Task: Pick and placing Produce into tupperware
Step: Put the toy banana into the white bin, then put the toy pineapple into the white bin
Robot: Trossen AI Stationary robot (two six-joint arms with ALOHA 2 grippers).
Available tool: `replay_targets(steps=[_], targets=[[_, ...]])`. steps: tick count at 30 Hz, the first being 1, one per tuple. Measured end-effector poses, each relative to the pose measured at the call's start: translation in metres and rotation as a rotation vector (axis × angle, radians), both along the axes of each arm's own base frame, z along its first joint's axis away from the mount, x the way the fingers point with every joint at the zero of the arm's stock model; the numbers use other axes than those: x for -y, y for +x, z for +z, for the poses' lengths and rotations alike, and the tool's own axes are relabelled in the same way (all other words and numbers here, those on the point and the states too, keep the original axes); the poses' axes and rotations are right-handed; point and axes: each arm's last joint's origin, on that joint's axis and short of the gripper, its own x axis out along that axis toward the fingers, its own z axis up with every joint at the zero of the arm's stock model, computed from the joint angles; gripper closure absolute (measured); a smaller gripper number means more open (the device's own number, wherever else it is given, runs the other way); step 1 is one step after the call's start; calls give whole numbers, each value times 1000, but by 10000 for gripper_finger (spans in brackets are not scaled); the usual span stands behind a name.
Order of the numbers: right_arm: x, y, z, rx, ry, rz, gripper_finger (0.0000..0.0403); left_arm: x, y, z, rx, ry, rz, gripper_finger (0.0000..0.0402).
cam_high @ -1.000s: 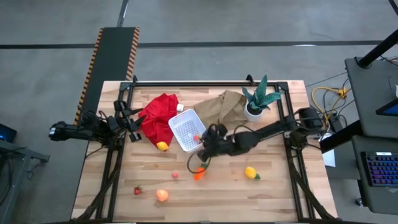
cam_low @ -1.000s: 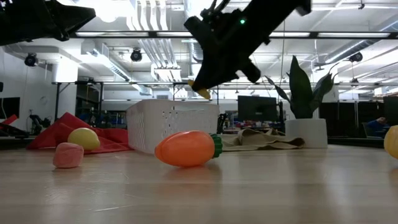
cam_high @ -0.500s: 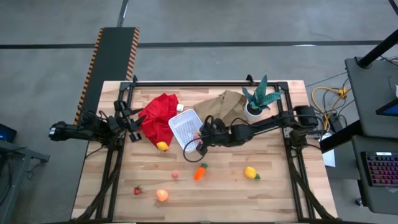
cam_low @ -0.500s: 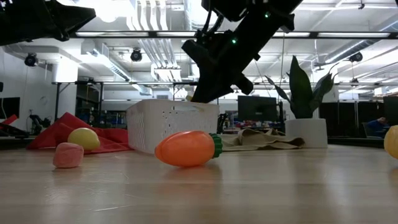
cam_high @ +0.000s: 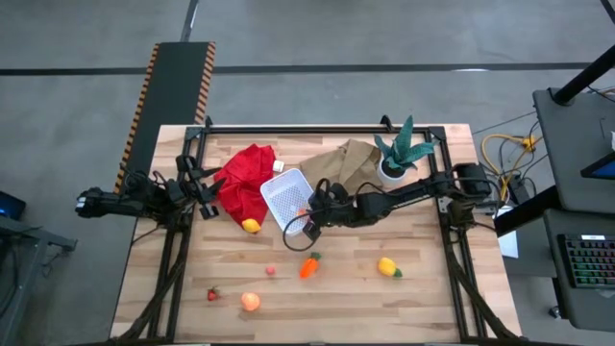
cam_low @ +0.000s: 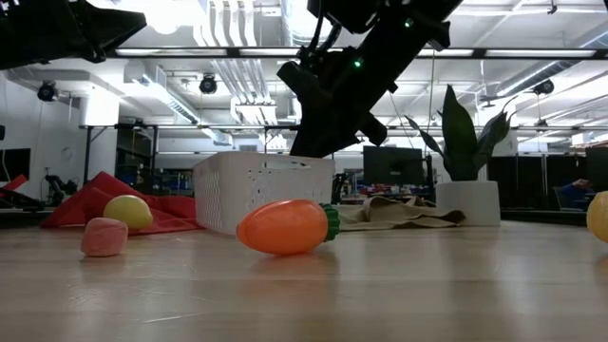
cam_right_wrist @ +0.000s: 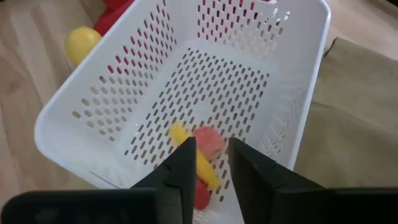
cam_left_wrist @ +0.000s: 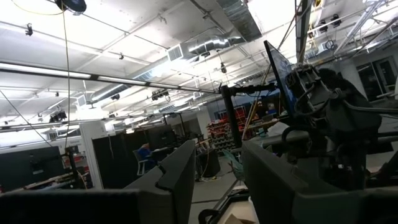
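The white perforated tupperware [cam_high: 283, 197] stands on the table's middle. A yellow piece [cam_right_wrist: 180, 134] and a red piece [cam_right_wrist: 210, 142] lie on its floor. My right gripper [cam_high: 309, 216] hangs above its near right part, pointing down into it [cam_right_wrist: 211, 149], with a narrow gap between its fingers and nothing in it. The orange carrot [cam_high: 307, 266] lies on its side in front of the tupperware. One lemon [cam_high: 251, 226] lies by the tupperware's near left corner, another [cam_high: 387, 266] at the right. My left gripper [cam_high: 209, 187] waits open at the table's left edge.
A red cloth [cam_high: 245, 178] lies left of the tupperware and a brown cloth behind it. A potted plant [cam_high: 399, 154] stands at the far right. A pink piece [cam_high: 271, 271], a red berry [cam_high: 212, 294] and a peach ball [cam_high: 250, 302] lie near the front.
My right gripper has barely moved and still hangs over the tupperware. The yellow piece that showed at its fingertips in the low view no longer shows there.
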Motion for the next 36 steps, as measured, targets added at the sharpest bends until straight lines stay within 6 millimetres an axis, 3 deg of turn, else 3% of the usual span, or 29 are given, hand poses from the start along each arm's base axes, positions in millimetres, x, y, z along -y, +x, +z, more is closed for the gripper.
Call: replay_targets(steps=[7,13,19,24,28,31,36], targets=[[-20,-14,25,-56,96,127,290,0,0,0,-1,0,0,283],[-56,-60,58,-189,146,136,285,0,0,0,-1,0,0,283],[-108,-112,89,-128,241,221,282,0,0,-1,-3,-2,-1,283],[-134,-135,102,-104,341,285,229,0,1,-2,-3,-7,-3,283],[-147,-149,95,-179,374,236,158,0,1,-2,-5,-6,-3,283],[-147,-161,77,-342,357,82,114,0,1,-3,-6,-6,-3,283],[-146,-169,51,-586,292,-64,76,0,1,-4,-15,-6,-3,283]])
